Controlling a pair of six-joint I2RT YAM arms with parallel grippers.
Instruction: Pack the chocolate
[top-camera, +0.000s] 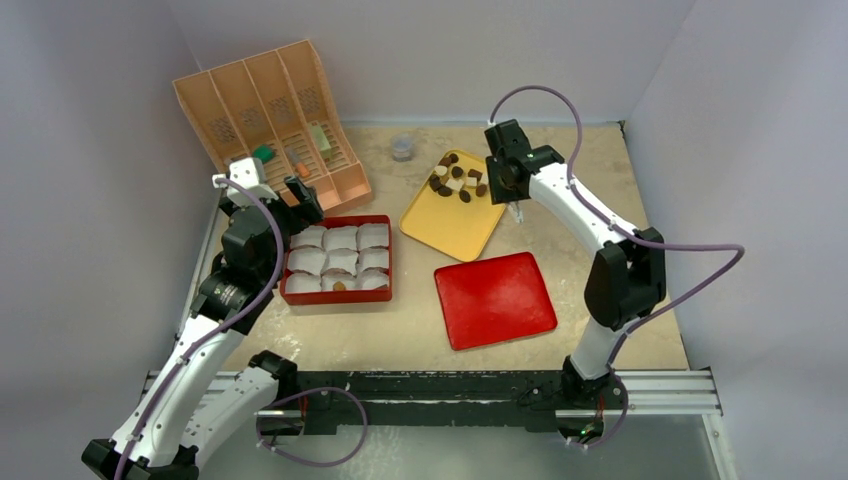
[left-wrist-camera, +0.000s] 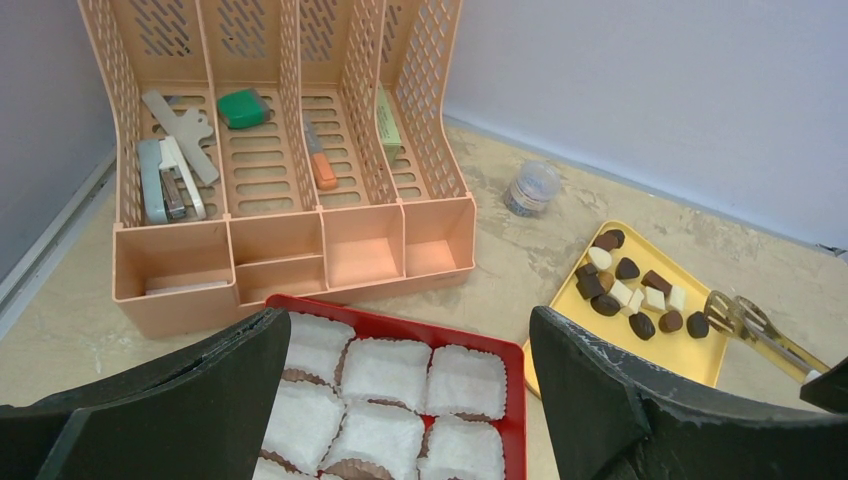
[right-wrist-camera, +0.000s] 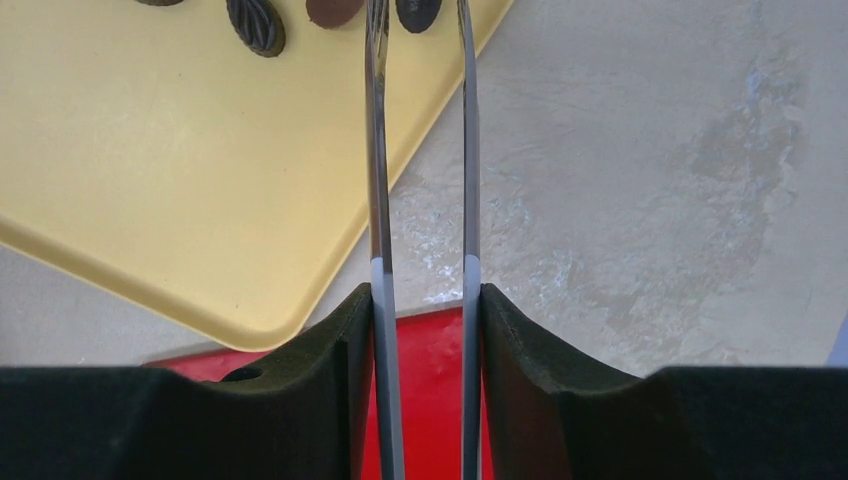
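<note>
- The chocolate lies in a small heap at the far end of the yellow tray.
- The right fingers are pinching a pair of metal tongs. The tongs reach in over the tray's right edge, close to the heap.
- The two tong arms stand a little apart. I see a dark chocolate between them, but the right wrist view cuts off their tips.
- I think the job now is to grab one piece.
- Pick a piece at the side of the heap nearest the tongs, so the others don't get pushed.
- Put one tong arm on each side of it, then squeeze softly. If you squeeze too hard, a round piece may pop out.
- Lift it straight up before moving away from the tray.
- The red box of white paper cups sits left of the tray. The red lid lies just in front of the tray.
- The left fingers are spread wide and hold nothing. They hang left of the tray, over the box.
</note>
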